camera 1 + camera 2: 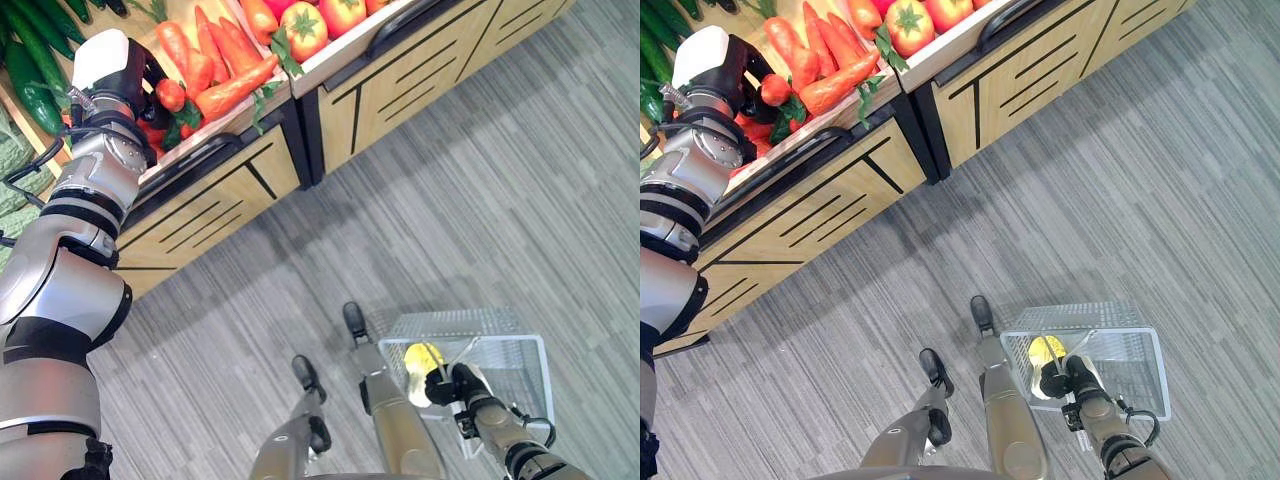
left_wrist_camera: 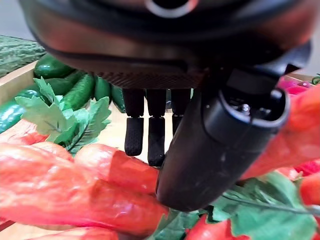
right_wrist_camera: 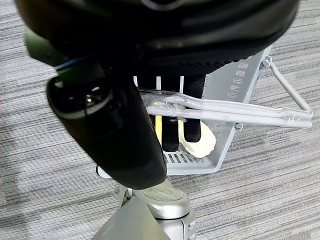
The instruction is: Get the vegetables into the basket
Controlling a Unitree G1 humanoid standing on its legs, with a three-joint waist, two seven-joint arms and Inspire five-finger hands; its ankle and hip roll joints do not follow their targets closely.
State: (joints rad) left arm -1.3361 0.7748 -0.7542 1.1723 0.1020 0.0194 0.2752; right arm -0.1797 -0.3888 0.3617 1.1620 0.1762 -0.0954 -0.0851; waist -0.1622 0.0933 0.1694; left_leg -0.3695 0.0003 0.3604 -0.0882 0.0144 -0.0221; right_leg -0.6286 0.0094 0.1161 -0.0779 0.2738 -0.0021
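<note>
Orange carrots (image 1: 235,85) lie in a pile on the wooden produce stand (image 1: 230,190), with small red peppers (image 1: 170,95) beside them. My left hand (image 1: 125,75) hovers over that pile, closed. Its straight fingers (image 2: 156,135) point down between the carrots (image 2: 60,190), and its thumb (image 2: 215,140) lies close against one. Low at the right, the grey wire basket (image 1: 520,355) hangs above the floor. My right hand (image 1: 455,385) is shut on the basket's handle (image 3: 240,110). A pale yellow vegetable (image 1: 422,358) lies inside the basket.
Tomatoes (image 1: 305,28) fill the bin to the right of the carrots, and dark green cucumbers (image 1: 30,80) share the carrots' bin. The stand's cabinet front runs diagonally across the upper view. Grey striped carpet (image 1: 480,200) spreads between the stand and the basket.
</note>
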